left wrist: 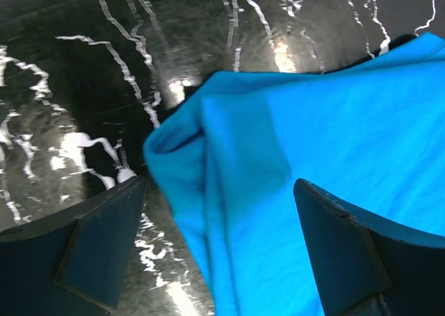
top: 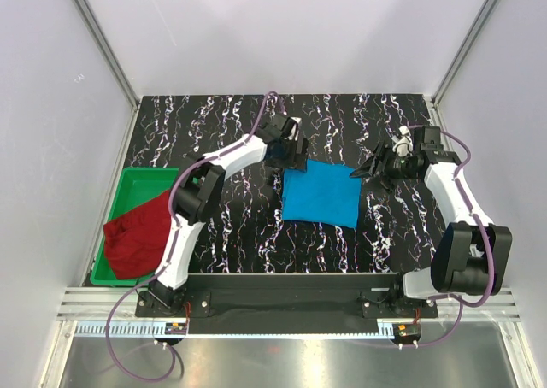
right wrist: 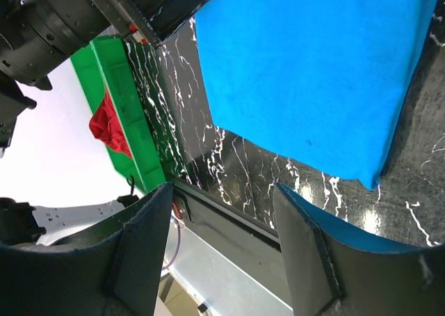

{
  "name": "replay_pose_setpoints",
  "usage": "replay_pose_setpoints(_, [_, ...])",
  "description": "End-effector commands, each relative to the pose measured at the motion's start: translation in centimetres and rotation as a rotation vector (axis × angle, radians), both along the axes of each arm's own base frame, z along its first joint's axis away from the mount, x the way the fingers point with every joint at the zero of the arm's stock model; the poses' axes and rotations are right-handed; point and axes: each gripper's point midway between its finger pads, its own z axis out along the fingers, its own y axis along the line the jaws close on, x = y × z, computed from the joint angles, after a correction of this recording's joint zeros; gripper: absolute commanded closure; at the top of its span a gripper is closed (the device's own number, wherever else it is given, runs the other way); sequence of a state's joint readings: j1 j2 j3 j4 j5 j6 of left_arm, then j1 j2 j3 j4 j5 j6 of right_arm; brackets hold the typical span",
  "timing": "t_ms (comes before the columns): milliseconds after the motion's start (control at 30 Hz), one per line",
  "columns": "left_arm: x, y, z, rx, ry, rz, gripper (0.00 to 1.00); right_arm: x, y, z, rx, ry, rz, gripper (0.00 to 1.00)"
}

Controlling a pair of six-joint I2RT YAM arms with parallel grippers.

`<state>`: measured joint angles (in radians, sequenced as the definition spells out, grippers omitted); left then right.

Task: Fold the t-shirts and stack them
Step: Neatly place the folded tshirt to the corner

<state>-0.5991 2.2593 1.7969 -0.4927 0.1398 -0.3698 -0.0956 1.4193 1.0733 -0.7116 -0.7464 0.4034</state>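
Left wrist cam shows layers on the blue shirt (left wrist: 327, 142); overhead adds the red shirt (top: 137, 234) spilling from the bin (top: 141, 185). Both empty: left gripper (left wrist: 219, 250), right gripper (right wrist: 222, 253), jaws spread wide.

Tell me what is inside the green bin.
A bunched dark red t-shirt fills the near part of the green bin, lapping over its rim. The far part shows bare green floor. Anything beneath the shirt is covered.
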Motion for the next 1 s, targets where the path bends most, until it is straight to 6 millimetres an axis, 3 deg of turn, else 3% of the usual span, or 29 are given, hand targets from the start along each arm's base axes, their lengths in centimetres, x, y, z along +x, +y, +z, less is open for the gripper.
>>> replay_pose_setpoints(0, [1.0, -1.4, 2.1, 0.014, -0.073, 0.004, 0.07, -0.7, 0.8, 1.0, 0.019, -0.039, 0.031, 0.33])
replay_pose_setpoints(133, [0.3, -1.9, 1.7, 0.016, -0.060, 0.021, 0.05, -0.8, 1.0, 1.1, 0.021, -0.042, 0.042, 0.33])
replay_pose_setpoints(367, [-0.4, -2.9, -0.8, -0.005, 0.026, -0.009, 0.04, -0.7, 1.2, 1.4, 0.024, -0.050, 0.045, 0.34])
replay_pose_setpoints(533, [-0.8, -4.0, -1.9, -0.045, 0.076, -0.039, 0.12, -0.9, 1.1, 1.4, 0.011, -0.054, 0.045, 0.34])
replay_pose_setpoints(600, [-1.0, -4.3, -2.1, -0.075, 0.091, -0.048, 0.21, -1.1, 1.1, 1.4, 0.009, -0.053, 0.044, 0.33])
replay_pose_setpoints(633, [-1.2, -4.8, -2.1, -0.112, 0.102, -0.057, 0.34, -1.2, 1.1, 1.4, 0.006, -0.053, 0.045, 0.34])
replay_pose_setpoints(733, [-1.4, -5.1, -2.4, -0.149, 0.108, -0.068, 0.59, -1.3, 0.9, 1.4, -0.003, -0.054, 0.037, 0.34])
replay_pose_setpoints(800, [-1.2, -5.1, -2.0, -0.183, 0.099, -0.069, 0.70, -1.5, 0.9, 1.3, -0.005, -0.051, 0.038, 0.34])
replay_pose_setpoints(833, [-1.1, -4.9, -2.3, -0.193, 0.097, -0.060, 1.00, -1.5, 0.9, 1.3, -0.004, -0.050, 0.037, 0.34])
replay_pose_setpoints(967, [-0.4, -3.7, -0.7, -0.288, 0.067, -0.054, 1.00, -2.1, 0.9, 1.2, -0.010, -0.046, 0.039, 0.34])
